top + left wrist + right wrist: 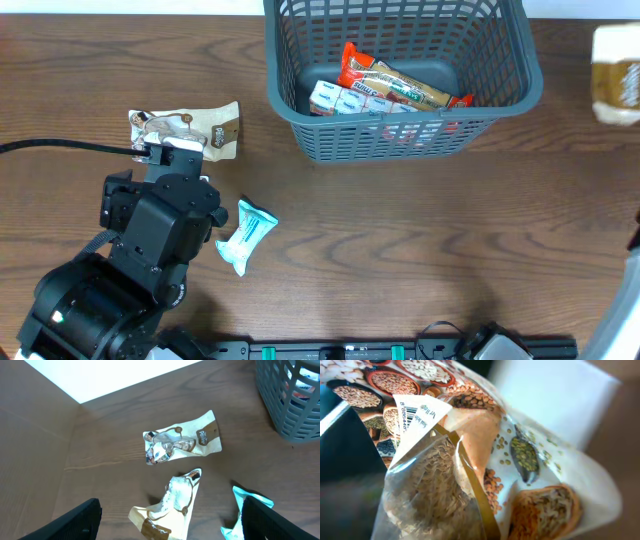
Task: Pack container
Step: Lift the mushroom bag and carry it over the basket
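1. Large dark grey-blue slotted plastic basket (380, 135) stands upright at far-centre of brown wooden table (420, 250), with snack packets inside.
2. Basket: prob. stiff, light, won't crush. Thick rim = best hold if it needs shifting.
3. Left gripper (172, 527): fingers spread wide, nothing btwn, over crumpled cream foil packet (170, 502). Teal packet (247, 502) is beside it.
4. Right gripper: jaws hidden behind packet printed with beans and lentils. Looks clamped on it, to the right of the basket.
5. Packets: prob. light, soft, slippery, so pinch mid-body or at seal.
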`<state>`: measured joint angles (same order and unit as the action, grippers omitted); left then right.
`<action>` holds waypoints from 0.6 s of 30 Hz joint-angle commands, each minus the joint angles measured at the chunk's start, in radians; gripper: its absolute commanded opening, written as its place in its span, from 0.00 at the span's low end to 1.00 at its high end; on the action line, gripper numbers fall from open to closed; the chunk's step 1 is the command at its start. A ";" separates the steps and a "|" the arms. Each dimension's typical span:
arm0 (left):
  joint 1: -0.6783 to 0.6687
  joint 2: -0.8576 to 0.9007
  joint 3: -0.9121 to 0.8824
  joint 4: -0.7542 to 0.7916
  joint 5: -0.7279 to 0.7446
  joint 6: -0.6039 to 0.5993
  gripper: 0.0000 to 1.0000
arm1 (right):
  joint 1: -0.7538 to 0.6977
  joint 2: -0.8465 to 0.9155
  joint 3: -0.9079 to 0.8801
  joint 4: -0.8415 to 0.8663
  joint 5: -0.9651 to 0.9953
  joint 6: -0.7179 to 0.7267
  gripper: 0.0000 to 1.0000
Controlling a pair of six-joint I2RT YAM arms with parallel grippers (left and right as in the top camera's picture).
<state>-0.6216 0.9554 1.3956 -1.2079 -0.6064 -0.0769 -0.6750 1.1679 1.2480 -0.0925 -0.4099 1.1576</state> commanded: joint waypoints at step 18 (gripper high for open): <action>0.005 -0.002 0.013 -0.003 -0.011 0.005 0.78 | 0.476 0.217 0.165 0.113 -0.249 -0.630 0.01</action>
<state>-0.6216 0.9554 1.3956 -1.2079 -0.6064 -0.0769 -0.2543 1.3323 1.4071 0.0223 -0.6086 0.6720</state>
